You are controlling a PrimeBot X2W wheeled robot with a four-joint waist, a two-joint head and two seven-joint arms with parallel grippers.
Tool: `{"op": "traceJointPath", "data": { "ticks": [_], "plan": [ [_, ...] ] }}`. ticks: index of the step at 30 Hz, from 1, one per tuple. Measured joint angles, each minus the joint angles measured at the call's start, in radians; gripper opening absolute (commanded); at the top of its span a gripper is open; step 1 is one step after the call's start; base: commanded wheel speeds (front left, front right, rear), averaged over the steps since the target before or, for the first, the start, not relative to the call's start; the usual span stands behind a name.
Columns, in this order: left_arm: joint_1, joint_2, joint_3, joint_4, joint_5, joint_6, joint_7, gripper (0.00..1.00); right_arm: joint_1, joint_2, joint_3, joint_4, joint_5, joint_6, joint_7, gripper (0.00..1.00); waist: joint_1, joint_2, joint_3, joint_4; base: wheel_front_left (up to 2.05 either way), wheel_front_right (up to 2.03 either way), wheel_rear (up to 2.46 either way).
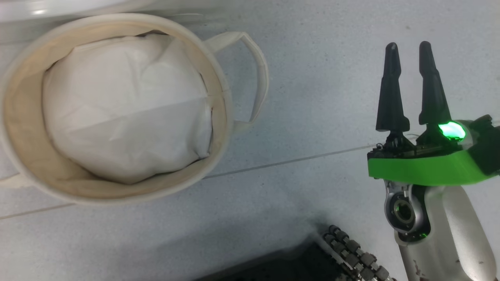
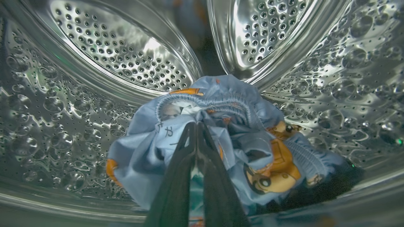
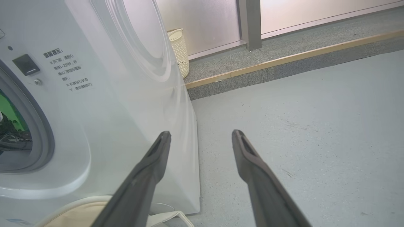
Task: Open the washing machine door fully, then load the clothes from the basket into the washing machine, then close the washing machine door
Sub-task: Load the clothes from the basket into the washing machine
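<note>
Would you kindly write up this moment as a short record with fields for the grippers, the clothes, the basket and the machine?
left gripper: inside the steel drum, fingers shut on the clothes
clothes: blue fabric with orange motifs, bunched low in the drum
right gripper: open, empty, above the floor to the right of the basket
basket: holds a white liner sheet; no garments visible in it
washing machine: drum mouth uncovered; basket stands at its foot

Blue clothes [image 2: 148, 157] with orange motifs lie in the silvery, dimpled, perforated drum [image 2: 79, 104]. The basket [image 1: 23, 117] is cream, its liner sheet [image 1: 125, 105] white.
</note>
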Motion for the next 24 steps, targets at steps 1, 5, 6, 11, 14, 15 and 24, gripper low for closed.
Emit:
{"op": "traceJointPath", "data": {
  "ticks": [1, 5, 6, 11, 14, 15, 24],
  "plan": [
    [-0.007, 0.005, -0.002, 0.000, 0.001, 0.002, 0.006, 0.00, 0.000, 0.000, 0.000, -0.002, 0.000, 0.000, 0.000, 1.00, 0.0000, 0.0000, 0.005, -0.005, 0.00, 0.00, 0.00],
    [-0.027, 0.020, 0.001, 0.002, -0.006, 0.009, 0.010, 0.00, 0.000, 0.000, 0.001, -0.003, 0.009, 0.000, 0.000, 1.00, 0.0000, 0.0000, 0.020, -0.025, 0.00, 0.00, 0.00],
    [-0.028, 0.021, 0.001, 0.003, -0.006, 0.014, 0.012, 0.27, 0.000, 0.000, 0.000, -0.003, 0.011, 0.000, 0.000, 1.00, 0.0000, 0.0000, 0.022, -0.028, 0.00, 0.00, 0.00],
    [-0.028, 0.015, -0.005, 0.005, -0.007, 0.016, -0.008, 1.00, -0.001, 0.000, -0.007, -0.002, 0.017, 0.000, 0.000, 1.00, 0.0000, 0.0000, 0.023, -0.022, 0.00, 0.00, 0.00],
    [-0.019, 0.007, -0.004, 0.005, -0.016, 0.016, -0.033, 1.00, -0.006, 0.000, -0.011, -0.001, 0.017, 0.000, 0.000, 1.00, 0.0000, 0.0000, 0.007, -0.011, 0.00, 0.00, 0.00],
    [-0.012, 0.003, -0.002, 0.005, -0.028, 0.012, -0.041, 1.00, -0.009, 0.000, -0.013, 0.001, 0.016, 0.000, 0.000, 1.00, 0.0000, 0.0000, -0.002, -0.007, 0.00, 0.00, 0.00],
    [0.237, -0.068, 0.013, 0.003, -0.093, -0.059, -0.091, 1.00, 0.012, 0.000, -0.032, 0.045, -0.007, 0.000, 0.000, 1.00, 0.0000, 0.0000, -0.161, 0.034, 0.00, 0.00, 0.00]
  ]
}}
